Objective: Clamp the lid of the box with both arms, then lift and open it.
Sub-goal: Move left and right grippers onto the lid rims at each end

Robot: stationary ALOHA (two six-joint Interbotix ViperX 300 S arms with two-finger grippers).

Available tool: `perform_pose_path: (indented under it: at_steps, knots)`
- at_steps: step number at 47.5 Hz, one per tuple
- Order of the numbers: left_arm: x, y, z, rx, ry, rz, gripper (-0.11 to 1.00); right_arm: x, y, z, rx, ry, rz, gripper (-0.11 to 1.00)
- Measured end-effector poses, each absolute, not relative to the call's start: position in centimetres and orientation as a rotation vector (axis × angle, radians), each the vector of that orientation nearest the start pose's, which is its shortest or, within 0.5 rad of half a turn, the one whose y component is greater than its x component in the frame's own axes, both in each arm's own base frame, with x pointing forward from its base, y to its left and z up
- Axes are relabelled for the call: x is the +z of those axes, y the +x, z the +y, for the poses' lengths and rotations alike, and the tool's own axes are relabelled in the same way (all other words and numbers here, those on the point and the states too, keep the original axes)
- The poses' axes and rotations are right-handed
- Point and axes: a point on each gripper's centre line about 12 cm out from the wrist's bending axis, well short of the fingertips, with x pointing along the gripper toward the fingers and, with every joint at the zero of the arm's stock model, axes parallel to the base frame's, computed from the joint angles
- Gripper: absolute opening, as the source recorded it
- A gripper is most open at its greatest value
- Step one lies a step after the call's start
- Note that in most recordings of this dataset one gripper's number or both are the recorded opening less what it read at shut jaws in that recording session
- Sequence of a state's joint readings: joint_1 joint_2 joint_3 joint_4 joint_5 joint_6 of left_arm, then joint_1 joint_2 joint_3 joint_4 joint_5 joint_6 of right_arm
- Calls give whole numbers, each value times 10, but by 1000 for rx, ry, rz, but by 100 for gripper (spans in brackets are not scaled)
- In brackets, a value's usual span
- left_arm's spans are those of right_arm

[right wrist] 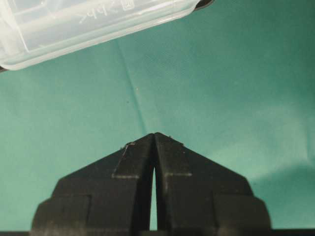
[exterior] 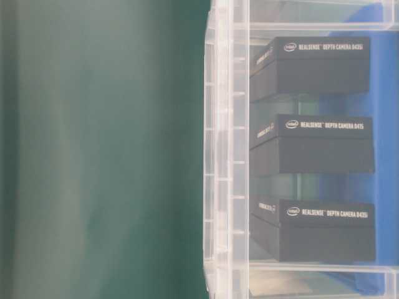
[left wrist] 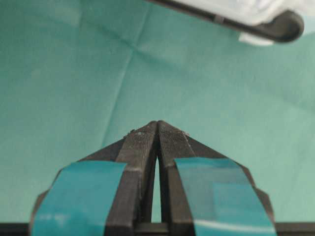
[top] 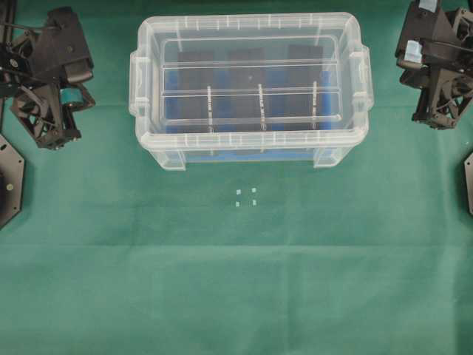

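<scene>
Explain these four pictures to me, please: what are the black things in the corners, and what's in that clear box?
The black things are two robot arms. The view from above shows the left gripper and right gripper parked either side of a clear box on a green cloth. Its clear lid is on. A side camera shows three black packs inside. The other two pictures come from cameras on each arm's wrist, looking down past its pointed fingers; both grippers are shut and hold nothing.
</scene>
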State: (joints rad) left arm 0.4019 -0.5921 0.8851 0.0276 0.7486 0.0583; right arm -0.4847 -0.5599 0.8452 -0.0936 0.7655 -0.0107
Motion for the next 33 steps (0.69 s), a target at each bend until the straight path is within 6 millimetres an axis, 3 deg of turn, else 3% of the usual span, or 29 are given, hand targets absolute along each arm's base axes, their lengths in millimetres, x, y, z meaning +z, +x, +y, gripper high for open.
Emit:
perform_pose_path:
  at_steps: [33]
  knots:
    - [215, 212, 92, 332, -137, 1096, 1, 228, 209, -119, -450, 138, 1060, 0]
